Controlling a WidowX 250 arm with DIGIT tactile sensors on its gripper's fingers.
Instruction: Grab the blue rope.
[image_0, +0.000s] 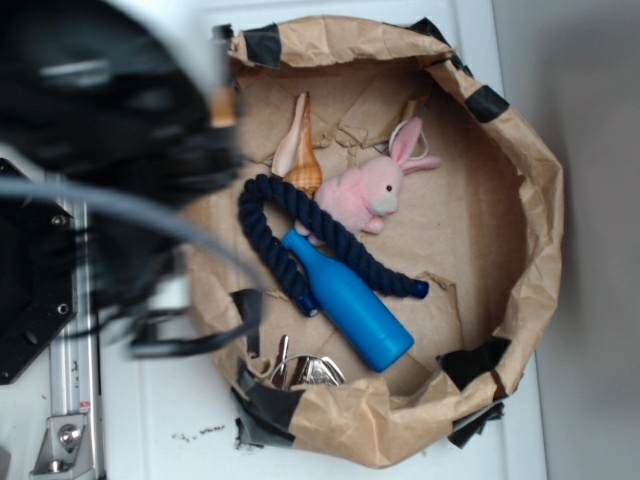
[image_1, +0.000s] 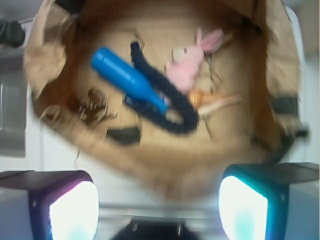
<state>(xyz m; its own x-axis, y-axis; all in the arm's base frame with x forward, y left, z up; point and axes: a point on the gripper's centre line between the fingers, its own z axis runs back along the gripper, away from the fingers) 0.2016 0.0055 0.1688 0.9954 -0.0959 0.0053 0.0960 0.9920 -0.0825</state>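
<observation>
The blue rope (image_0: 270, 235) is thick dark navy twisted rope lying in a loop inside a brown paper basket (image_0: 530, 200). One end runs beside the bright blue bottle (image_0: 350, 300) and ends to the right of it. In the wrist view the rope (image_1: 170, 102) lies in the middle of the basket, far from my gripper (image_1: 159, 207). The gripper is open and empty, high above the basket's near rim. In the exterior view the arm is a dark blur (image_0: 110, 110) at the upper left, and its fingers do not show.
A pink plush bunny (image_0: 370, 190) and a tan spiral shell (image_0: 298, 150) lie against the rope's loop. Metal keys (image_0: 300, 370) sit by the basket's lower wall. A grey cable (image_0: 130, 210) crosses the left. The basket walls stand tall, patched with black tape.
</observation>
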